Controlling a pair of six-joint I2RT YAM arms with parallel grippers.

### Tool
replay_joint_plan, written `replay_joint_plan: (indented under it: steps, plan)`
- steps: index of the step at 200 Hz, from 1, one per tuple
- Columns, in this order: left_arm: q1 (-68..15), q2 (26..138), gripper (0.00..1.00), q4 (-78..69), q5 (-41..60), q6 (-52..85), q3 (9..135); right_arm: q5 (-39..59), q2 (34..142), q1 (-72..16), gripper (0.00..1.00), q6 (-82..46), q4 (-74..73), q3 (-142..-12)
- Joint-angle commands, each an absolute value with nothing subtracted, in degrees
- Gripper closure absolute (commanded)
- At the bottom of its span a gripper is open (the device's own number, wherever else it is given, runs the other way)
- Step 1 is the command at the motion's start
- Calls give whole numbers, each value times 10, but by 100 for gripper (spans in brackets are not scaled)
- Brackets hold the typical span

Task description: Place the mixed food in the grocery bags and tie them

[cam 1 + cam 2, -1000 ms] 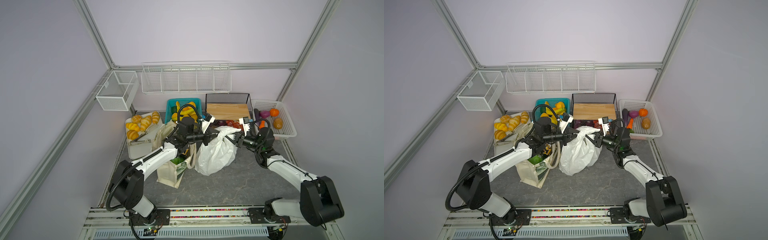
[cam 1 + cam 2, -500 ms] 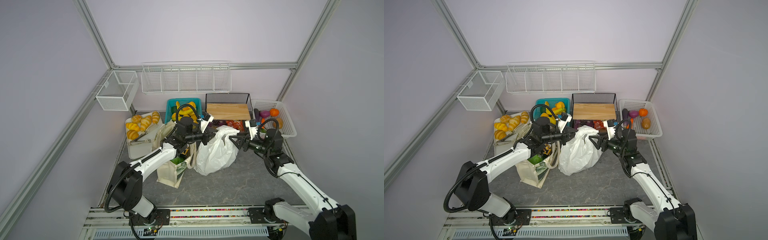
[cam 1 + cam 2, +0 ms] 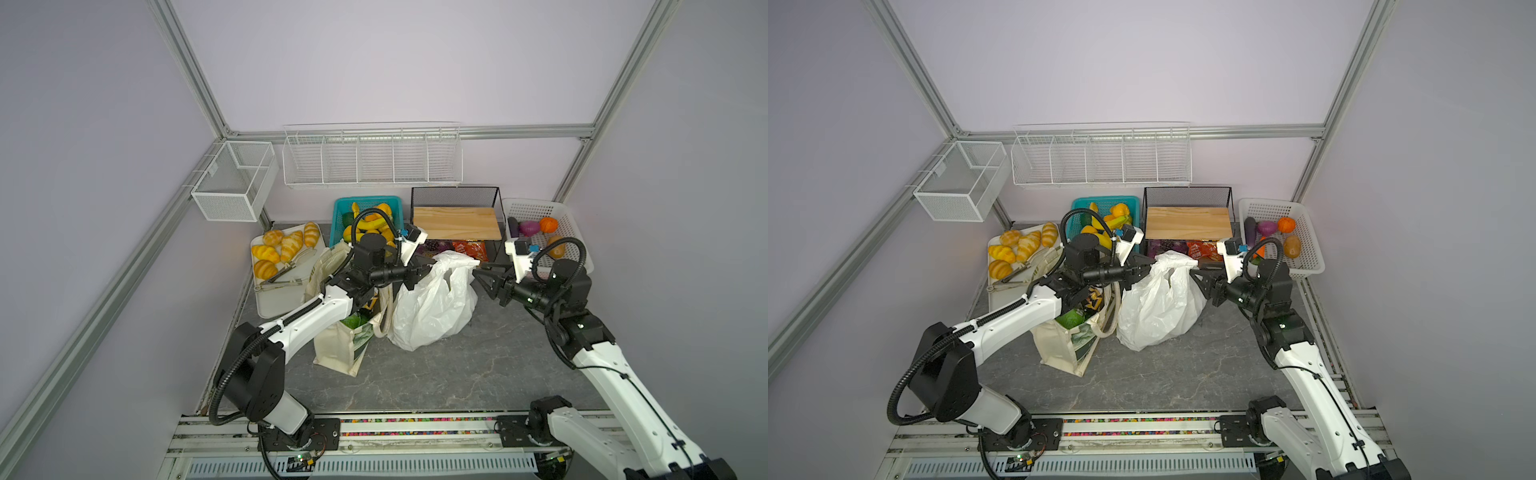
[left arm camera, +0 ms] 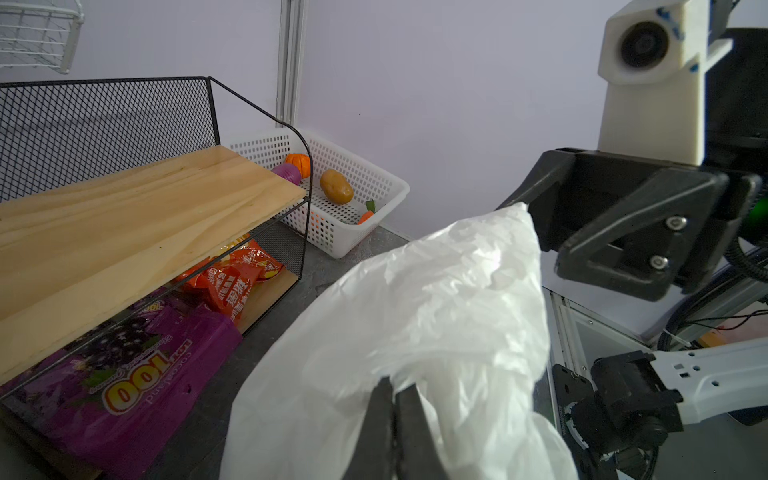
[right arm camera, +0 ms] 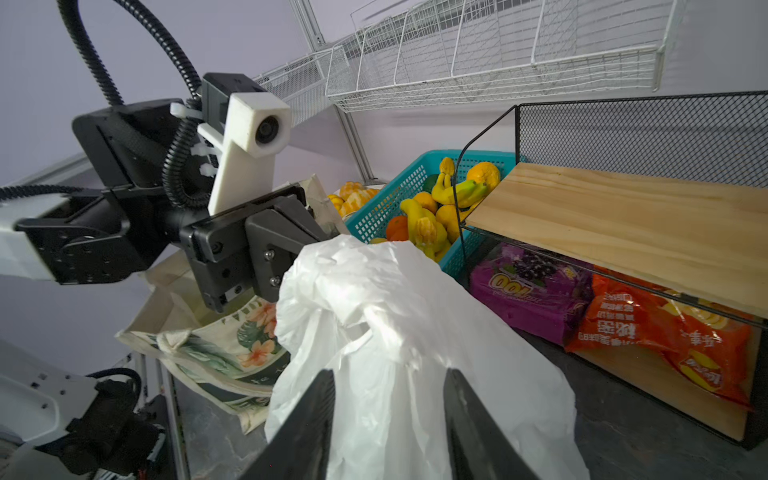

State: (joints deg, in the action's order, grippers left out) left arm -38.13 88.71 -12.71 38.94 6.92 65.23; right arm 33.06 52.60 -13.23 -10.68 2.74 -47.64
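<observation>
Presently the crinkled, translucent white plastic carrier bag (image 3: 432, 309), slumped beside the limp cream canvas tote (image 3: 336, 349) at its 9 o'clock, is pinched at the rim by the closed left gripper (image 3: 426, 268). The right gripper (image 3: 484, 280) is held open at 3 o'clock; the loose handle alone should be taken, film kept taut.
</observation>
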Motion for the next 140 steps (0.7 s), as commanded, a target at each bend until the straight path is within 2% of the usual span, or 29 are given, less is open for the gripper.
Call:
replay_joint_plan:
  steps: [1,44,82,140]
  plan:
    - [-379,889,100,-148,403,77,652,350,537,-137,58,-92,28,-494]
    - [-379,888,100,-149,405,78,653,341,559,-138,57,-90,25,-500]
    - [-380,888,100,-147,405,76,653,353,566,-140,65,-90,18,-510]
    - [-379,888,100,-147,407,74,653,352,577,-142,62,-87,17,-529]
